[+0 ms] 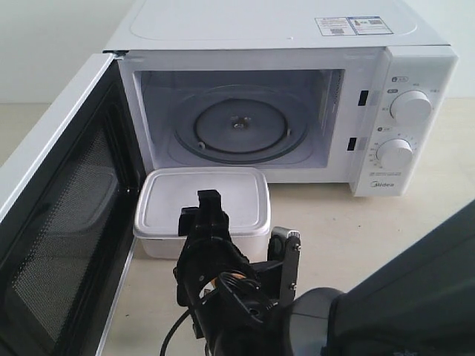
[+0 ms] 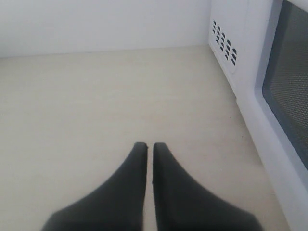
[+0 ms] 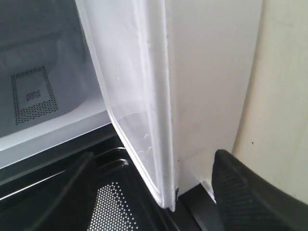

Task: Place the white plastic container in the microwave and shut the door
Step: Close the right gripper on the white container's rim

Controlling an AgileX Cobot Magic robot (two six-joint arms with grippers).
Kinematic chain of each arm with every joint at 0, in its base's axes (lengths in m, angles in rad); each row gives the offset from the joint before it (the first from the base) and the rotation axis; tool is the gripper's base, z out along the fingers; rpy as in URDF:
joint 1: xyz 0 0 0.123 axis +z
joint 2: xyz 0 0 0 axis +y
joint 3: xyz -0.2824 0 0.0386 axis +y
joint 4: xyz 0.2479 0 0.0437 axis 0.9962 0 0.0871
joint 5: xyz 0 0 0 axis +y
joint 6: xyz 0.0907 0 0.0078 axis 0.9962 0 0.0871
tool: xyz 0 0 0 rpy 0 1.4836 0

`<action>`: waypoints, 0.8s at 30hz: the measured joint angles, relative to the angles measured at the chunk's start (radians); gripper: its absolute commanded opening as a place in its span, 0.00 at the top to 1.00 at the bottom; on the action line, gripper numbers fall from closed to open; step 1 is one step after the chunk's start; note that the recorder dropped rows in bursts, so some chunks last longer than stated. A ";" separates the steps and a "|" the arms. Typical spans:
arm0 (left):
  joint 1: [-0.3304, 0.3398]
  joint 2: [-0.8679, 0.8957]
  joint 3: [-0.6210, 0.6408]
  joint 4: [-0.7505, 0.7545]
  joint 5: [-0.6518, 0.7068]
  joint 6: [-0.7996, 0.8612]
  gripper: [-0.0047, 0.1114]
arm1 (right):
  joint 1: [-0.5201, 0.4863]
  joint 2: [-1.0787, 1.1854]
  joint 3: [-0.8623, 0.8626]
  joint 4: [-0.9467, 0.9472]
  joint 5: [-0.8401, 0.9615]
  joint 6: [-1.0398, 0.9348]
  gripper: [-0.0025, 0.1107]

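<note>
Clearly, the microwave [image 1: 297, 30] bears the name Midea.

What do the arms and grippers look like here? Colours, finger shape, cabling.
Left gripper: two matte black fingers, broad at the base, tapering to rounded tips. Right gripper: plain black fingers. In the exterior view its body is a black open frame with looped black cables and a silver bracket.

Container [image 1: 202, 211] on the table [image 1: 334, 222] before the microwave [image 1: 282, 96], door [image 1: 59, 222] at its left.
</note>
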State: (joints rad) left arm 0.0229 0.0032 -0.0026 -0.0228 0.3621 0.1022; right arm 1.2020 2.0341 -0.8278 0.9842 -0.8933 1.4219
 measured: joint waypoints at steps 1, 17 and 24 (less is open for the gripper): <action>0.000 0.000 0.000 0.000 0.000 0.000 0.92 | -0.001 0.000 0.000 0.010 0.000 -0.008 0.55; 0.000 0.000 0.000 0.000 0.000 0.000 0.92 | -0.040 0.000 0.000 0.013 0.025 -0.049 0.57; 0.000 0.000 0.000 0.000 0.000 0.000 0.92 | -0.052 0.000 0.000 0.003 0.036 -0.041 0.59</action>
State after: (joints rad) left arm 0.0229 0.0032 -0.0026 -0.0228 0.3621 0.1022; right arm 1.1498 2.0341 -0.8278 0.9872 -0.8573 1.3804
